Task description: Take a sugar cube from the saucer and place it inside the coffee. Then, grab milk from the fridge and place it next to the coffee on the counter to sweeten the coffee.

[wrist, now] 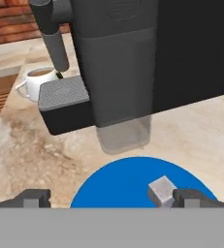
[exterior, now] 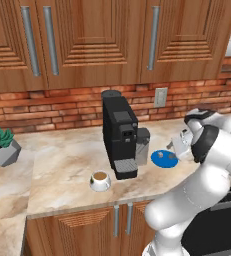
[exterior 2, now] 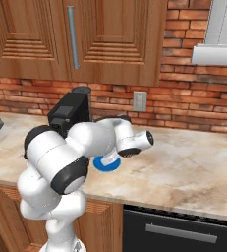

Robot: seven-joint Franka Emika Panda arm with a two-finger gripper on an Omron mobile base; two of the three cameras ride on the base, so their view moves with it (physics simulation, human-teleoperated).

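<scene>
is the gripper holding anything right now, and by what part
Nothing is held. The gripper is open above the saucer, and the sugar cube sits on it beside one fingertip, not gripped.

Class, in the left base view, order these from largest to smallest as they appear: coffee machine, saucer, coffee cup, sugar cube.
1. Coffee machine, by far the largest.
2. and 3. Saucer and coffee cup: the saucer looks wider, so it ranks above the cup.
4. Sugar cube, a tiny speck on the saucer.

Base views flank counter (exterior: 62, 165); hand view seemingly hovers close above saucer (wrist: 128, 184)
</scene>
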